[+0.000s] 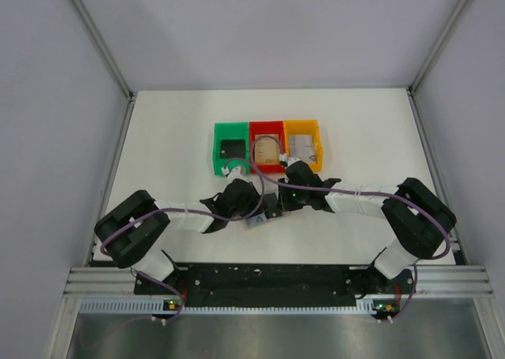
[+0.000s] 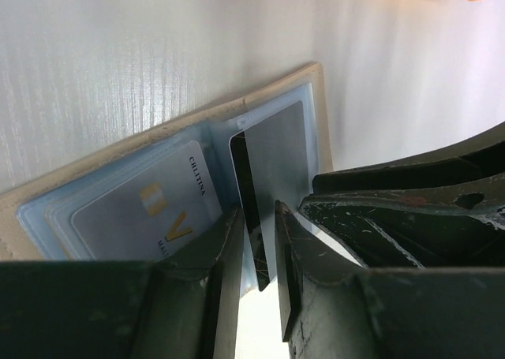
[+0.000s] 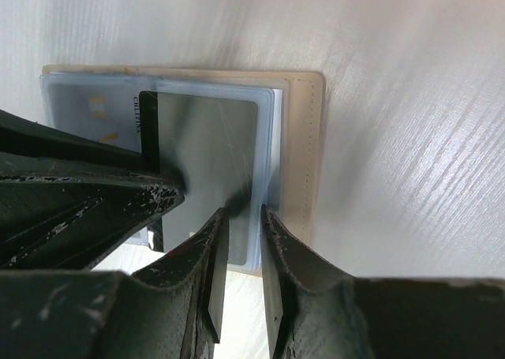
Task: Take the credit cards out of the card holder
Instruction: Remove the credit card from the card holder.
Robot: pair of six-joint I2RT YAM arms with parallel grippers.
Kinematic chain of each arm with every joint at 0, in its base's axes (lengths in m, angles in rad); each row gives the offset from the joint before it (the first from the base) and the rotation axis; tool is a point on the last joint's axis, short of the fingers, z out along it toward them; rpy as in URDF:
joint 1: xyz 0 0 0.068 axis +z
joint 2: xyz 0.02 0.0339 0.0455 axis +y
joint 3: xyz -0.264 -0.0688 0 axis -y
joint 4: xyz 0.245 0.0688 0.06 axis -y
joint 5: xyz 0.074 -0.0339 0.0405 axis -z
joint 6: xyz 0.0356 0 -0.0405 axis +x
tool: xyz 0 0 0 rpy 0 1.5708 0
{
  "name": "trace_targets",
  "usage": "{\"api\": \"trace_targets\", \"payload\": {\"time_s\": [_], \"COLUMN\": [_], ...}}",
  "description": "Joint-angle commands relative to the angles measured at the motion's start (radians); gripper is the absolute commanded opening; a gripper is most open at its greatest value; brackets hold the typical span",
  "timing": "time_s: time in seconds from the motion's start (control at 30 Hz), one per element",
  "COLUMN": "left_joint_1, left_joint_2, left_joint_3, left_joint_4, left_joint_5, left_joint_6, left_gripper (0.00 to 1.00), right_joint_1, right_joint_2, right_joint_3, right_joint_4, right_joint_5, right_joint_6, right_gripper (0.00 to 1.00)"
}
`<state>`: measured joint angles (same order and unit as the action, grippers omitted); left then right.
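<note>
The card holder lies open on the white table, tan rim around light blue sleeves; it also shows in the right wrist view. A grey card with a black stripe sticks partly out of one sleeve. A white card with a gold mark sits in the other panel. My left gripper is narrowly open, fingertips down on the holder either side of the grey card's stripe. My right gripper is narrowly open, straddling the sleeve's edge beside the tan rim. In the top view both grippers meet over the holder and hide most of it.
A green bin, a red bin and an orange bin stand in a row just behind the grippers, each with something flat inside. White walls stand at the table's left and right sides.
</note>
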<state>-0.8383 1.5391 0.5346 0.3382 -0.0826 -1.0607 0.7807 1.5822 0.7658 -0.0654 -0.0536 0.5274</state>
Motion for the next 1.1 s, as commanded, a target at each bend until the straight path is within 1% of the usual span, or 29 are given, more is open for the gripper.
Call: {"api": "trace_targets", "payload": {"time_s": [0.0, 0.1, 0.27, 0.3, 0.43, 0.5, 0.63, 0.77, 0.9, 0.93, 1.07], "left_joint_1": [0.005, 0.011, 0.021, 0.022, 0.027, 0.031, 0.042, 0.047, 0.050, 0.051, 0.054], "left_joint_2": [0.010, 0.000, -0.010, -0.011, -0.031, -0.048, -0.083, -0.112, -0.140, -0.146, -0.158], "left_joint_3": [-0.028, -0.071, -0.114, -0.120, -0.146, -0.171, -0.220, -0.258, -0.289, -0.300, -0.324], "left_joint_4": [0.044, 0.094, 0.166, 0.179, 0.222, 0.251, 0.332, 0.403, 0.467, 0.488, 0.557], "left_joint_5": [0.023, 0.027, 0.050, 0.055, 0.058, 0.057, 0.069, 0.078, 0.078, 0.110, 0.122], "left_joint_6": [-0.039, -0.064, -0.078, -0.074, -0.064, -0.062, -0.048, -0.035, -0.022, -0.018, -0.015], "left_gripper": [0.22, 0.12, 0.01, 0.00, 0.00, 0.00, 0.00, 0.00, 0.00, 0.00, 0.00], "right_joint_1": [-0.006, -0.008, -0.009, -0.011, -0.031, -0.050, -0.087, -0.103, -0.116, -0.120, -0.124], "right_joint_2": [0.016, 0.015, 0.015, 0.013, -0.011, -0.037, -0.091, -0.126, -0.145, -0.149, -0.159], "right_joint_3": [-0.011, -0.011, -0.014, -0.016, -0.045, -0.069, -0.120, -0.151, -0.181, -0.190, -0.214], "right_joint_4": [0.024, 0.026, 0.030, 0.033, 0.058, 0.113, 0.209, 0.266, 0.329, 0.344, 0.404], "right_joint_5": [-0.015, -0.014, -0.017, -0.020, -0.054, -0.084, -0.170, -0.221, -0.259, -0.271, -0.308], "right_joint_6": [0.011, 0.013, 0.020, 0.022, 0.042, 0.052, 0.082, 0.091, 0.109, 0.109, 0.121], "right_gripper": [0.23, 0.23, 0.23, 0.23, 0.23, 0.24, 0.29, 0.34, 0.34, 0.34, 0.34]}}
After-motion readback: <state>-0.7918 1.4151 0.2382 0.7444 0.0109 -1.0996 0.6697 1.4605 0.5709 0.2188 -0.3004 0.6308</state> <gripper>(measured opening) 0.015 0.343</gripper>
